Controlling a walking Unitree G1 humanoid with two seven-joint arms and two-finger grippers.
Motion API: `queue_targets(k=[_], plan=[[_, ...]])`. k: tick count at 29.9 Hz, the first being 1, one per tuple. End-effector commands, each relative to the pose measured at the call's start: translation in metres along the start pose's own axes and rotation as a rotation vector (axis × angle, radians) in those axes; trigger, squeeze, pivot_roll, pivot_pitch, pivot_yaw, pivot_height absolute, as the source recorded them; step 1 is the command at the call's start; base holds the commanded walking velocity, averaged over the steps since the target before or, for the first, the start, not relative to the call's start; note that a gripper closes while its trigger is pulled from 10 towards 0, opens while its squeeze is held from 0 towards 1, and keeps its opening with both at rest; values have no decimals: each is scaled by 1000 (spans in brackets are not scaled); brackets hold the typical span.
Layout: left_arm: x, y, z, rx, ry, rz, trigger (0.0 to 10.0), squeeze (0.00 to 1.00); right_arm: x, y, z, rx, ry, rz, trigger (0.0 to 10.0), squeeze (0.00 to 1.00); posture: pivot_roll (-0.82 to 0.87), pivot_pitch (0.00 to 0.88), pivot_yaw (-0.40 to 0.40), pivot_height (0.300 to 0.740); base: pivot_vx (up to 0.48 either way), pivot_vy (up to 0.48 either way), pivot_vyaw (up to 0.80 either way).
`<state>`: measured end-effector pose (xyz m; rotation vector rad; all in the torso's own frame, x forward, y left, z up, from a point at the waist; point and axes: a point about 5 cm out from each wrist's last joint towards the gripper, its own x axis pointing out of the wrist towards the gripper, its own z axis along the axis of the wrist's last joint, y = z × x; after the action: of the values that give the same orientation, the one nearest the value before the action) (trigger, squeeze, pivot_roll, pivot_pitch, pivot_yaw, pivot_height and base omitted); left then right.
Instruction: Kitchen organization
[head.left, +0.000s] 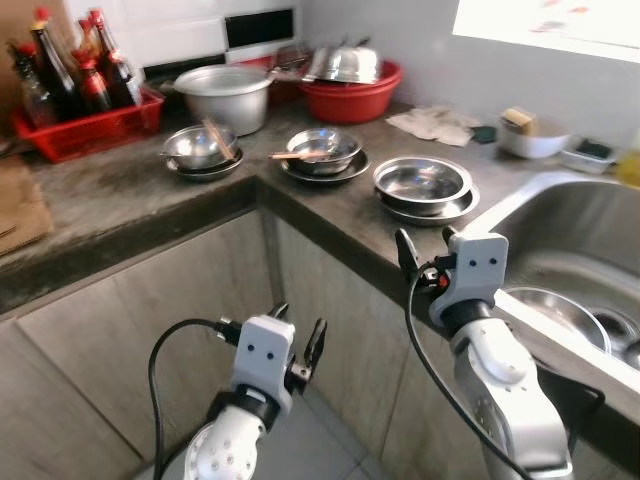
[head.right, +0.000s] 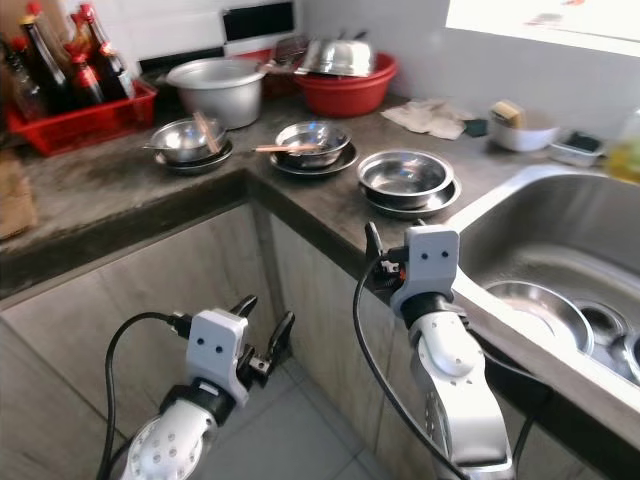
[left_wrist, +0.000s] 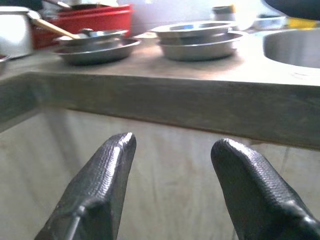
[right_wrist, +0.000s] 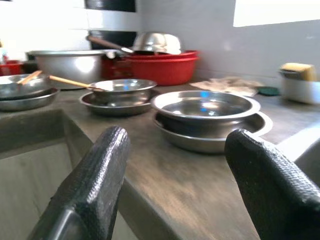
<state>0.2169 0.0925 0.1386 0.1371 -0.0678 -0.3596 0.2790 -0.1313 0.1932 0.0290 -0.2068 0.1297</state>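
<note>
My right gripper (head.left: 427, 246) is open, raised at the counter's front edge just short of the nearest steel bowl (head.left: 422, 183), which sits on a steel plate (right_wrist: 215, 137). A second steel bowl (head.left: 323, 149) with a wooden utensil across it stands further back. A third steel bowl (head.left: 200, 147) on a plate is left of it. My left gripper (head.left: 299, 330) is open and low, in front of the cabinet doors below the counter edge (left_wrist: 165, 100). Nothing is held between either pair of fingers.
A large metal pot (head.left: 225, 95), a red basin (head.left: 352, 98) holding steel ware and a red crate of sauce bottles (head.left: 85, 122) line the back. The sink (head.left: 590, 240) on the right holds a steel bowl (head.left: 555, 315). A white bowl with a sponge (head.left: 530, 138) and a cloth (head.left: 435, 122) lie behind it.
</note>
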Motion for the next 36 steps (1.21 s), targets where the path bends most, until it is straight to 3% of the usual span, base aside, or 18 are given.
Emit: queue_targets(k=[1, 16, 36], plan=[[1, -2, 2, -6, -5, -6, 10000, 0, 1, -3, 3, -11, -9, -8, 10000, 0, 153, 78, -32, 740, 0, 0, 0], [2, -2, 4, 9, -15, 5, 10000, 0, 9, 2, 5, -12, -21, 18, 10000, 0, 155, 81, -34, 740, 0, 0, 0], [2, -2, 3, 19, -13, 8, 10000, 0, 18, 0, 10, -26, -43, 31, 10000, 0, 155, 84, -36, 740, 276, 0, 0]])
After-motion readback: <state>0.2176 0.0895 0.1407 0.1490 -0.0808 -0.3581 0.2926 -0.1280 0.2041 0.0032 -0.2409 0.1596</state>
